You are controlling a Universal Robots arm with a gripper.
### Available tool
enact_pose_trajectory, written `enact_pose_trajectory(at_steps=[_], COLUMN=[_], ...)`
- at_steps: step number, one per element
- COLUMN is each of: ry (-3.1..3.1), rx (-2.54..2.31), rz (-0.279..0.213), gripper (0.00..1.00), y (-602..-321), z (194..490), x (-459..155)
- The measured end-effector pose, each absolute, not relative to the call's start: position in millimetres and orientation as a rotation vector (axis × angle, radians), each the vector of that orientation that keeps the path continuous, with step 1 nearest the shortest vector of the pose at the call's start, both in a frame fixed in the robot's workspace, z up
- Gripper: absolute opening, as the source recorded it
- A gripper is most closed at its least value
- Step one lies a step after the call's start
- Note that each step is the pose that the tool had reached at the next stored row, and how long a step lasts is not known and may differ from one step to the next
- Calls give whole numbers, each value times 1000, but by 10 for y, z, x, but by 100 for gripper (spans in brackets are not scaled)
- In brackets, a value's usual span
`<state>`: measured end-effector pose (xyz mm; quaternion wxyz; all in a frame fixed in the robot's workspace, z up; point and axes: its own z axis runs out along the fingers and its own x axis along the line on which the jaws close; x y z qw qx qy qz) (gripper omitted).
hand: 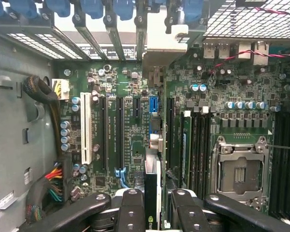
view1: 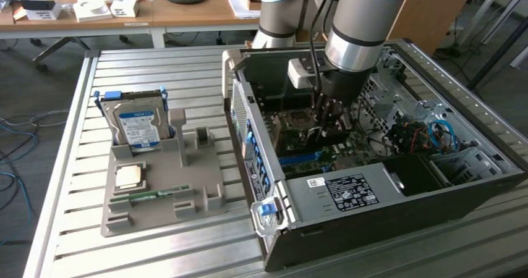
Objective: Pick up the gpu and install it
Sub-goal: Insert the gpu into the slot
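Surface: slatted aluminium table (view1: 99, 105), ribbed and pale grey, with a raised rim on the exterior view's left.
Room: grey floor (view1: 33, 86) with loose cables; behind the table, a wooden desk (view1: 206, 12) covered with small boxes.
Case: open black case (view1: 396, 222) lying on its side on the exterior view's right half of the table, steel walls up on all sides.
Tray: moulded grey tray (view1: 157, 216) just beside the case; a silver hard drive (view1: 136, 123) stands upright in it, and a narrow green memory stick (view1: 148, 196) stands on its long edge nearer the front.
Arm: the grey arm (view1: 363, 25) reaches straight down through the case's open side.
Gripper: the gripper (view1: 330, 120) hangs low inside the case, above the green motherboard (hand: 130, 82); its black fingers (hand: 130, 210) are clamped on the gpu.
Gpu: the gpu (hand: 152, 186), thin and black, is held edge-on between the fingers and runs along the long black slots; whether it sits in one cannot be told.
Open room: tight, with the power supply (view1: 347, 191) on one side and the case walls close around.
Textures: the board is crowded with small cylinders, slots and a square metal socket (hand: 239, 169).
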<state>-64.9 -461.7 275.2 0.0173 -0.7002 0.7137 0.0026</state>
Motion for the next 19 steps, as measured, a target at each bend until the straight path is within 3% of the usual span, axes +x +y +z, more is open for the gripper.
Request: enact_pose_trajectory(at_steps=[19], ry=[2216], rx=[-2175], rz=[5], gripper=[26], y=[-4616], z=[2751], x=[-751])
